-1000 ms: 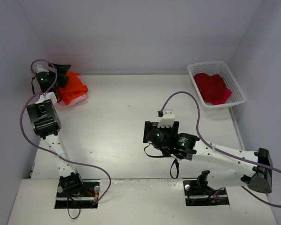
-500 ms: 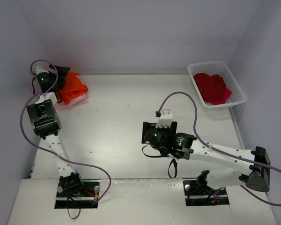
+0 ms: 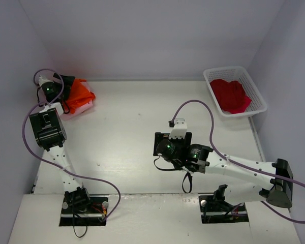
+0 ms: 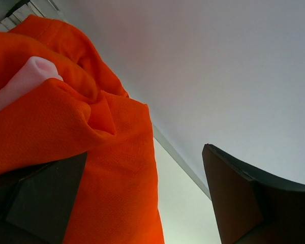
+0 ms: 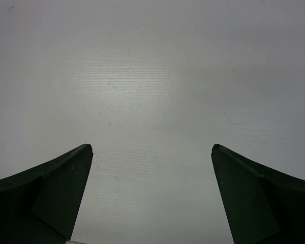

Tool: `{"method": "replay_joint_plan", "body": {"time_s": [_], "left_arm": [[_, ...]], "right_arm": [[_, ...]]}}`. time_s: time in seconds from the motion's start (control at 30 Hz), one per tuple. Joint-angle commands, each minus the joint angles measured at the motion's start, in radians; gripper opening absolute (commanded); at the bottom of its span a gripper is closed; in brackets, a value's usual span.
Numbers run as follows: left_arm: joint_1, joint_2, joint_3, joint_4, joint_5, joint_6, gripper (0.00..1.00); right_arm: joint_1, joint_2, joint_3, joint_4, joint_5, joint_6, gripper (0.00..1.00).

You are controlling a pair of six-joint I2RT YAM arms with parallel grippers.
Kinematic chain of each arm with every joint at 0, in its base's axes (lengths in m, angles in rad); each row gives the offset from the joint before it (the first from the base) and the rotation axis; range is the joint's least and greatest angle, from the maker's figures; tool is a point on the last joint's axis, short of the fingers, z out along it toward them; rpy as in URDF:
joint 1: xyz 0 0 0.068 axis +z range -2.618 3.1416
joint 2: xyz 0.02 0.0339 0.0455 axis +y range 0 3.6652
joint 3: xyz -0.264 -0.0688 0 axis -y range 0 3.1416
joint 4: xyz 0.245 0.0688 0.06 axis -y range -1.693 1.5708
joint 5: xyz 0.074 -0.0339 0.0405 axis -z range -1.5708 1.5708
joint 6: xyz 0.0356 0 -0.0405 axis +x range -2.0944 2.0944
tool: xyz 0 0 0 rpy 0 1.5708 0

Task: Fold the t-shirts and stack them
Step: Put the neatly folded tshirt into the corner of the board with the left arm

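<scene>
Now | crimson shirt (image 3: pixel 231 95) in basket (image 3: pixel 256 91) | orange shirt (image 3: pixel 80 96) against left tool (image 3: pixel 66 83)

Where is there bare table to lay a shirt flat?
The white table is bare across its far middle, between the bright orange cloth t-shirt far left and the white plastic lattice basket far right. Crowded: that left corner, and the spot under the right tool.

White table (image 3: pixel 123 127) boxed in by pale walls (image 3: pixel 152 40).
</scene>
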Motion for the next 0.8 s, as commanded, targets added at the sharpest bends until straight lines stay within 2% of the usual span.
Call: {"method": "replay_joint_plan", "body": {"time_s": [0.0, 0.1, 0.57, 0.77], "left_arm": [[0.015, -0.015, -0.046, -0.042, -0.056, 0.005, 0.93], [0.021, -0.023, -0.081, -0.017, -0.067, 0.013, 0.93], [0.052, -0.030, -0.104, -0.097, -0.108, 0.094, 0.93], [0.063, -0.067, -0.149, -0.026, -0.071, 0.077, 0.93]], "right_arm": [[0.010, 0.015, 0.032, 0.013, 0.022, 0.022, 1.00], [0.012, 0.007, 0.031, 0.013, 0.022, 0.026, 1.00], [0.013, 0.029, 0.032, 0.011, 0.029, 0.034, 1.00], [0.016, 0.019, 0.025, 0.013, 0.033, 0.028, 1.00]]}}
